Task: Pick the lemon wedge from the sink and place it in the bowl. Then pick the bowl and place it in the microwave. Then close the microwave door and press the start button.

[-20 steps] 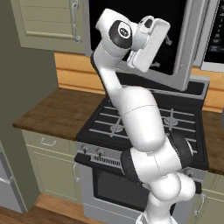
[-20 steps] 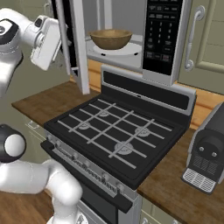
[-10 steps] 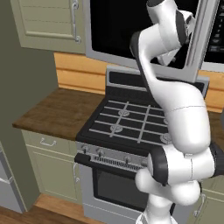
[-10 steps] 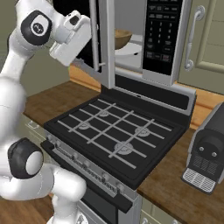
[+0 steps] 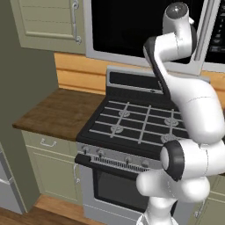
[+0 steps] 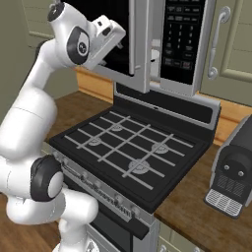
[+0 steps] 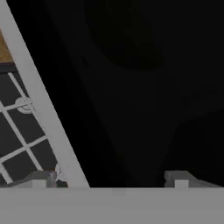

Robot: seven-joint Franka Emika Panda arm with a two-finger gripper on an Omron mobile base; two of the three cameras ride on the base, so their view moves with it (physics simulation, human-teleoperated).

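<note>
The microwave door (image 6: pixel 140 44) stands almost shut, with a narrow gap left beside the black keypad panel (image 6: pixel 179 34) of the microwave. My gripper (image 6: pixel 118 37) is open against the outside of the door's black glass (image 5: pixel 132 26), with nothing between its fingers. In the hand view the glass (image 7: pixel 131 87) lies close ahead of the gripper (image 7: pixel 111 179), and the door's grey frame (image 7: pixel 43 113) runs diagonally at the left. The silver bar handle (image 5: pixel 200 30) stands just right of my arm. The bowl and the lemon wedge are hidden behind the door. The sink is out of view.
Below the microwave is a black gas stove (image 6: pixel 128 152) with grates (image 5: pixel 136 123). A wooden counter (image 5: pixel 57 112) lies to its left. A dark coffee machine (image 6: pixel 236 177) stands on the counter at the right. Beige cabinet doors (image 6: pixel 231 39) flank the microwave.
My hand has swept right against the microwave door and swung it from wide open to nearly shut. The bowl inside, seen earlier, is now hidden behind it.
</note>
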